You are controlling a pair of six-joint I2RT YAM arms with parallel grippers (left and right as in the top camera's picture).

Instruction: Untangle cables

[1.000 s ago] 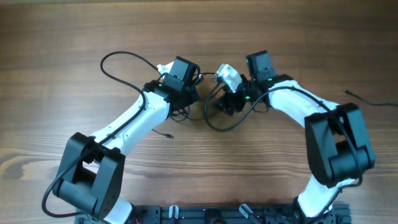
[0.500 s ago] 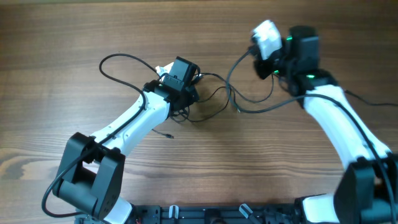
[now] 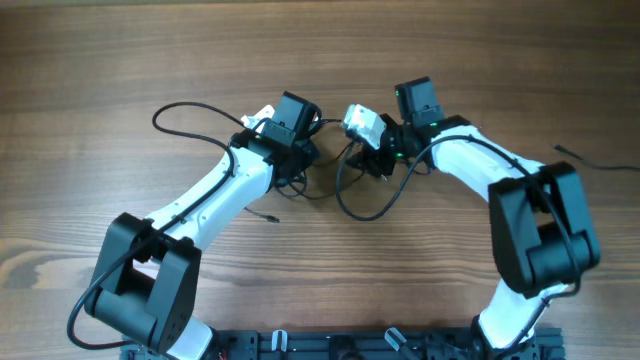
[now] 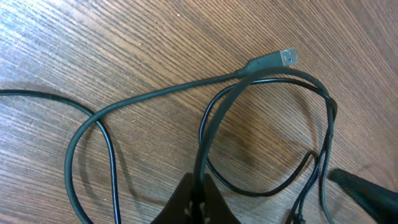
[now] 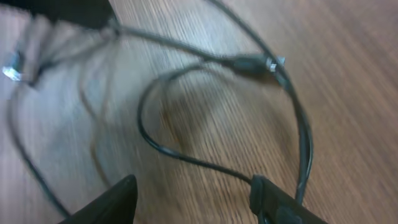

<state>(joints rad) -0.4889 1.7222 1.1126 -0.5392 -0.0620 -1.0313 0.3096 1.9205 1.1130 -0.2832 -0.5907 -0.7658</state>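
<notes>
Left gripper (image 4: 199, 202) clamped on one strand; cables (image 4: 258, 64) lie looped on the table (image 3: 100, 60) between the arms, right gripper (image 5: 193, 186) open above them. Risk — a pull against the crossed loops would likely tighten the tangle.

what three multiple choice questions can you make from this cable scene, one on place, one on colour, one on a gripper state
1. Where does the main tangle of the cables lie?
A. between the left gripper and the right gripper
B. at the far left edge of the table
C. on the base of the right arm

2. What colour are the cables?
A. white
B. black
C. red

3. How does the right gripper stand?
A. shut on a plug
B. open
C. out of view

Answers:
1 A, the overhead view shows the strands looping between the two grippers.
2 B, every strand is black.
3 B, its fingers stand well apart in the right wrist view.
</notes>
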